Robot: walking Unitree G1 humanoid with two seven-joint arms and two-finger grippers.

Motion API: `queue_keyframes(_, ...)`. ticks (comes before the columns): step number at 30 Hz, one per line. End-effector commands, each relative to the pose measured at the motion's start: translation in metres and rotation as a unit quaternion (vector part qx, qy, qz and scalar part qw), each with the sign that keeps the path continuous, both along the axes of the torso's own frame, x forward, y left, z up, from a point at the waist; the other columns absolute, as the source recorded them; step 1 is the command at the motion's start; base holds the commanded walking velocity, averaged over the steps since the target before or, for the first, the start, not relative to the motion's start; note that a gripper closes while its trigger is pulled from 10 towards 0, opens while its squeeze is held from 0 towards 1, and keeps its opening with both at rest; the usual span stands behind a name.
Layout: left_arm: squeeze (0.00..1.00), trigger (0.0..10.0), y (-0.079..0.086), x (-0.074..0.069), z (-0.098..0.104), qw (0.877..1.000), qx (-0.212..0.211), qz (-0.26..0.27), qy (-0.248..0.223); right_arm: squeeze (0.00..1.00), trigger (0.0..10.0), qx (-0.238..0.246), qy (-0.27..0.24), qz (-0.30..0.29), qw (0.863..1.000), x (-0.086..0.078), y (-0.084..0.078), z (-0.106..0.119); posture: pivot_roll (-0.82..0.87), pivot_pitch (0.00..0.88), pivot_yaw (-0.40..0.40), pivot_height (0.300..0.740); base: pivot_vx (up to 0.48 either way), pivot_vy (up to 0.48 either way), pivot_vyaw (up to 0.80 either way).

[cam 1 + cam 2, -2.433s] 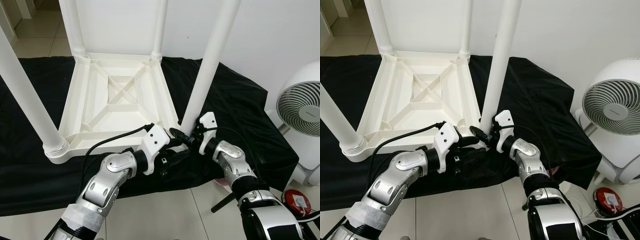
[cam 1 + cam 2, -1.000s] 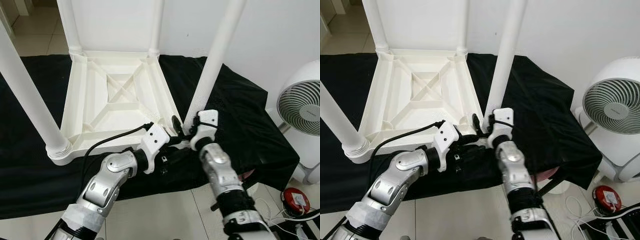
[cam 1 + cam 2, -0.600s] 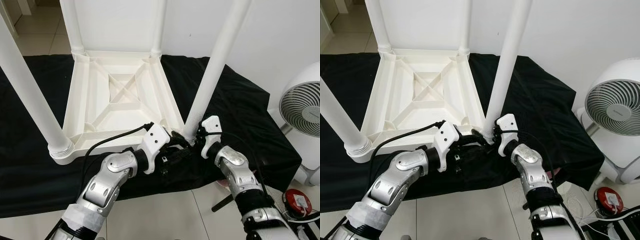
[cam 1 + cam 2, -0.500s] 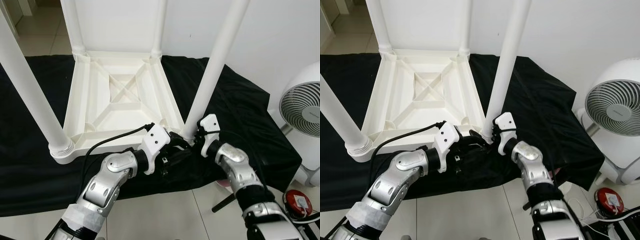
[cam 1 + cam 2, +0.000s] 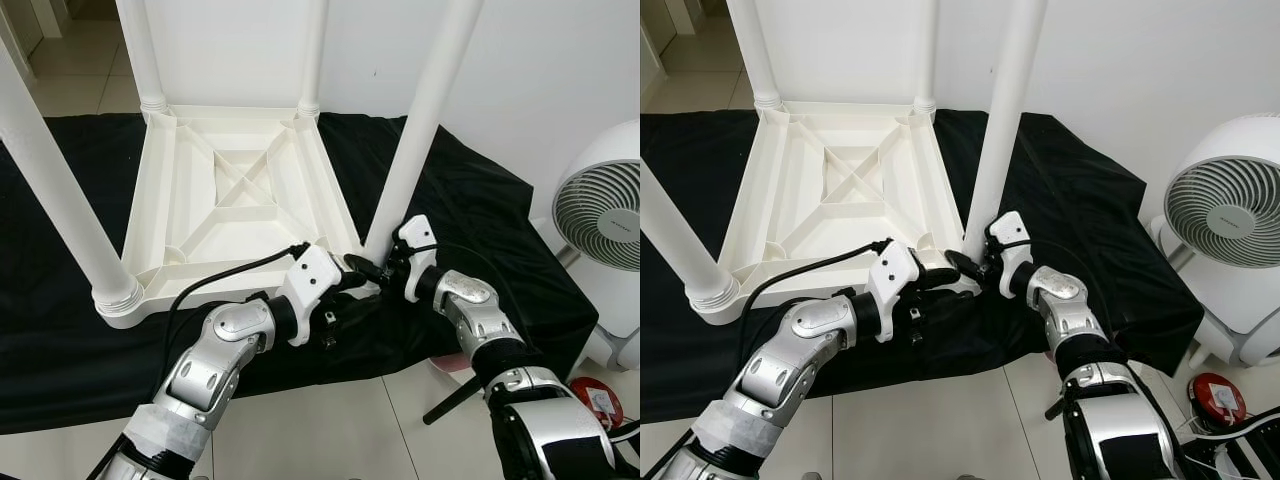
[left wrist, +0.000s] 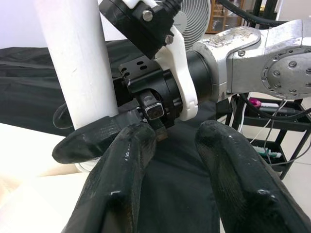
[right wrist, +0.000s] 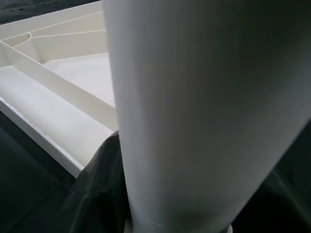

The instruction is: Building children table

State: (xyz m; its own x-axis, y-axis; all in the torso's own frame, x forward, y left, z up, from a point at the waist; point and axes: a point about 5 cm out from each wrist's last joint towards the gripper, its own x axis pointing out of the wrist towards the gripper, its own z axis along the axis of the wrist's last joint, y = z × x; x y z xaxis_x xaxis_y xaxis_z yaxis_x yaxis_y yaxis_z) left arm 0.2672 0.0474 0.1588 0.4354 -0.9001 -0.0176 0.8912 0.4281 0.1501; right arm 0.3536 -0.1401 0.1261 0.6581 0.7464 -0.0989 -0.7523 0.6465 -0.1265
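In the middle of the frame, a white plastic children's table lies upside down on a black cloth, its ribbed underside facing up. Four white legs stand from its corners: two at the far corners in the upper part of the frame, one at the near left corner, and the leg at the near right corner, running up out of the top edge.

Both arms reach to the foot of that near right leg, just below centre. The right tool is at the base of the leg; in the left wrist view one black finger lies against the leg's near side and another shows past it, so it appears to be clamped on the leg, though the far finger is mostly hidden. The right wrist view has the leg very close, with the table's ribbed corner beside it.

The left tool sits just beside the right one, at the table's near right corner, its two fingers spread apart with only black cloth between them.

At the right edge of the frame a white fan stands on the floor.
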Motion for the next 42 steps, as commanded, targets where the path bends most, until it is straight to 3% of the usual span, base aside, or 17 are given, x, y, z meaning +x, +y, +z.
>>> queue_keyframes(1, 0.00, 10.0, -0.002, -0.001, 0.001, 1.000, 0.000, -0.008, 0.001, 0.00, 0.0, -0.030, 0.019, 0.019, 0.999, -0.004, 0.001, -0.010, -0.05, 0.000, -0.065, 0.740, 0.000, 0.000, 0.00)
queue_keyframes(6, 0.00, 10.0, -0.002, -0.001, 0.001, 1.000, 0.000, -0.007, 0.002, 0.00, 0.0, -0.021, 0.032, 0.026, 0.999, -0.006, -0.001, -0.016, -0.05, 0.000, -0.067, 0.740, 0.000, 0.000, 0.00)
queue_keyframes(7, 0.00, 10.0, -0.002, -0.002, 0.001, 1.000, -0.001, -0.008, 0.003, 0.00, 8.0, -0.013, 0.028, 0.016, 0.999, -0.006, -0.002, -0.016, -0.05, 0.000, -0.071, 0.740, 0.000, 0.000, 0.00)
queue_keyframes(8, 0.00, 10.0, -0.002, -0.003, 0.000, 1.000, -0.001, -0.008, 0.004, 0.00, 10.0, -0.003, 0.021, 0.007, 1.000, -0.006, -0.002, -0.015, -0.05, 0.000, -0.072, 0.740, 0.000, 0.000, 0.00)
queue_keyframes(21, 0.00, 10.0, -0.003, -0.004, -0.001, 1.000, -0.003, -0.007, 0.007, 0.00, 10.0, 0.015, -0.005, -0.099, 0.995, -0.005, 0.000, -0.013, -0.06, 0.000, -0.078, 0.740, 0.000, 0.000, 0.00)
queue_keyframes(23, 0.00, 10.0, -0.003, -0.003, -0.001, 1.000, -0.004, -0.007, 0.008, 0.00, 10.0, 0.041, 0.008, -0.167, 0.985, -0.010, 0.014, -0.016, -0.06, 0.000, -0.076, 0.740, 0.000, 0.000, 0.00)
queue_keyframes(24, 0.00, 10.0, -0.003, -0.003, -0.001, 1.000, -0.004, -0.007, 0.008, 0.00, 10.0, 0.041, 0.008, -0.167, 0.985, -0.010, 0.014, -0.016, -0.06, 0.000, -0.076, 0.740, 0.000, 0.000, 0.00)
queue_keyframes(26, 0.00, 10.0, -0.004, -0.003, -0.001, 1.000, -0.005, -0.008, 0.008, 0.00, 10.0, 0.068, 0.034, -0.221, 0.972, -0.013, 0.021, -0.019, -0.06, 0.000, -0.076, 0.740, 0.000, 0.000, 0.00)
queue_keyframes(30, 0.00, 10.0, -0.004, -0.003, -0.001, 1.000, -0.004, -0.008, 0.008, 0.00, 10.0, 0.089, 0.036, -0.249, 0.964, -0.016, 0.029, -0.017, -0.06, 0.000, -0.075, 0.740, 0.000, 0.000, 0.00)
queue_keyframes(35, 0.00, 10.0, -0.004, -0.003, -0.001, 1.000, -0.003, -0.009, 0.008, 0.00, 10.0, 0.102, 0.016, -0.325, 0.940, -0.025, 0.046, -0.009, -0.05, 0.000, -0.084, 0.740, 0.000, 0.000, 0.00)
queue_keyframes(39, 0.00, 10.0, -0.005, -0.004, -0.002, 1.000, -0.004, -0.009, 0.008, 0.00, 10.0, 0.097, 0.007, -0.342, 0.935, -0.030, 0.057, -0.005, -0.05, 0.000, -0.087, 0.740, 0.000, 0.000, 0.00)
queue_keyframes(42, 0.00, 10.0, -0.005, -0.004, -0.002, 1.000, -0.005, -0.008, 0.009, 0.00, 10.0, 0.095, -0.006, -0.323, 0.942, -0.034, 0.066, 0.002, -0.05, 0.000, -0.093, 0.740, 0.000, 0.000, 0.00)
